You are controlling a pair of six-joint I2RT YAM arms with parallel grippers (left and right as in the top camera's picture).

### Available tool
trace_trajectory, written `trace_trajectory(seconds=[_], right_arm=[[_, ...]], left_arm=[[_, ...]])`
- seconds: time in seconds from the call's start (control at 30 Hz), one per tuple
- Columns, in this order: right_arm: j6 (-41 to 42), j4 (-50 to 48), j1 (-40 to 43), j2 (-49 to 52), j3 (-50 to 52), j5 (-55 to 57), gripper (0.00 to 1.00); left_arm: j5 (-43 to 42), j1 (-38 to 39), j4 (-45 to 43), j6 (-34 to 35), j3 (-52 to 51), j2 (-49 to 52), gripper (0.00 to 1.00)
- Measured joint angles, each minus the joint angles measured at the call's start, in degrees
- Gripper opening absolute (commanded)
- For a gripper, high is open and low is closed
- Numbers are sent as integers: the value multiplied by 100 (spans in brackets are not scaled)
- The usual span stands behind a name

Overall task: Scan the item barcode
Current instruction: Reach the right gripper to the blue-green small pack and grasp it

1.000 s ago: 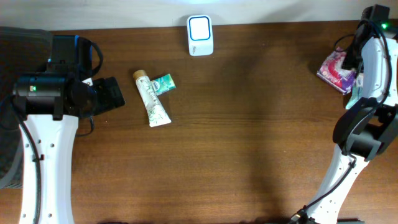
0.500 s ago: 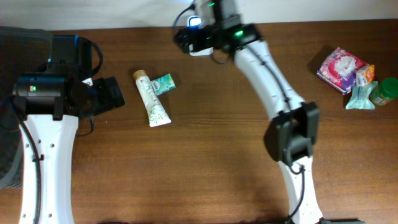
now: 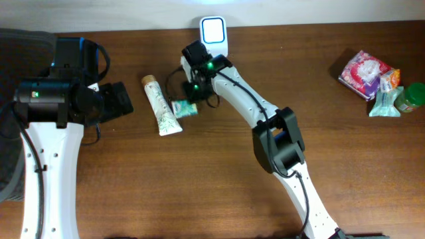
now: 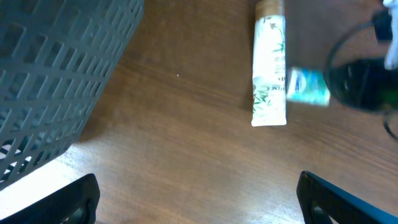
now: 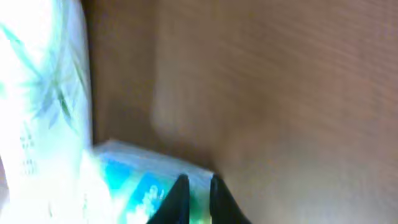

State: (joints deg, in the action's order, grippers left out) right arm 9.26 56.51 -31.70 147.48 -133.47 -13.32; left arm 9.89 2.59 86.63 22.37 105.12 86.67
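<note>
A white scanner (image 3: 214, 30) stands at the table's back edge. Below it lie a white tube with leaf print (image 3: 161, 105) and a small green packet (image 3: 185, 109) against the tube's lower end. My right gripper (image 3: 192, 98) reaches down at the packet. In the right wrist view its fingers (image 5: 194, 193) are pinched on the packet's edge (image 5: 134, 186), with the tube (image 5: 43, 112) blurred on the left. My left gripper (image 4: 199, 208) is wide open over bare wood, short of the tube (image 4: 270, 62) and packet (image 4: 308, 87).
A dark grey mesh basket (image 4: 56, 74) sits at the far left, beside the left arm (image 3: 50, 99). Several loose items lie at the right edge: a pink packet (image 3: 362, 72) and a green bottle (image 3: 412, 96) among them.
The right arm swung from the right edge past the scanner down to the green packet and shut on it. The packet shifted down and right along the tube. The left arm stayed still.
</note>
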Motion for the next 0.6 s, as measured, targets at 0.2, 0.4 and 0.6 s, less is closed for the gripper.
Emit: trace_trajectory(seconds=[0.2,0.4,0.6], right_arm=[[-1749,1154,0,-1320,15,138,85],[-3709,-76,2,-481,138,-887,76],[-3665,1818,15,22,96,-1071,57]], left_arm=[[0,0,13,2,0,0,99],[-2,0,9,0,0,0,99],[0,0,9,2,0,0,99]])
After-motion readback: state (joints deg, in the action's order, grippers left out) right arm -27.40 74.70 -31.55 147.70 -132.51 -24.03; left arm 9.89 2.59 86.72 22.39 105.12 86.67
